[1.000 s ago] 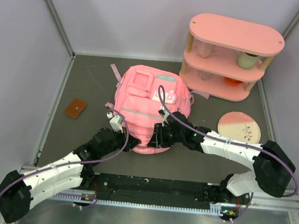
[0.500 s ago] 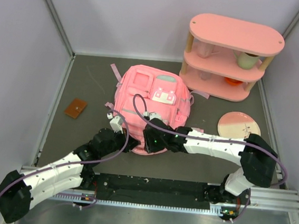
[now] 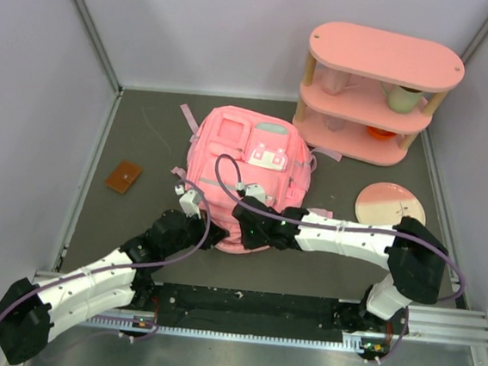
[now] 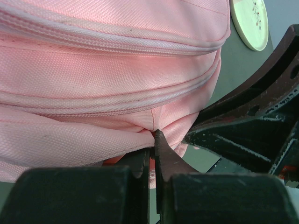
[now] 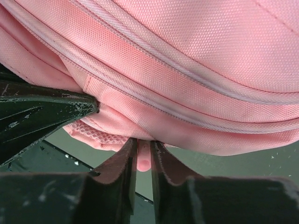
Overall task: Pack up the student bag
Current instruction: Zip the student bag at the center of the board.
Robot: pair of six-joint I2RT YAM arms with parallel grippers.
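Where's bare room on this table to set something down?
Bare table: far left, between the small brown square tile and the back wall. Crowded: near edge of the large pink fabric backpack, where left gripper and right gripper meet.

The student bag (image 3: 245,170) is a large pink fabric backpack lying flat, front face up, in the middle of the dark bench (image 3: 144,139). Its far end carries a square pink pocket (image 3: 231,134) and, beside it, a small pocket (image 3: 268,157) with pale mint and white trim. A grey stripe (image 3: 226,186) crosses the front nearer the near end. Pale pink straps (image 3: 188,117) trail from the far corners onto the bench. Up close the weave is coarse, and closed zips (image 5: 154,100) with pale piping run in parallel lines along the bulging near side. A small pink tab (image 5: 144,158) hangs below that edge.
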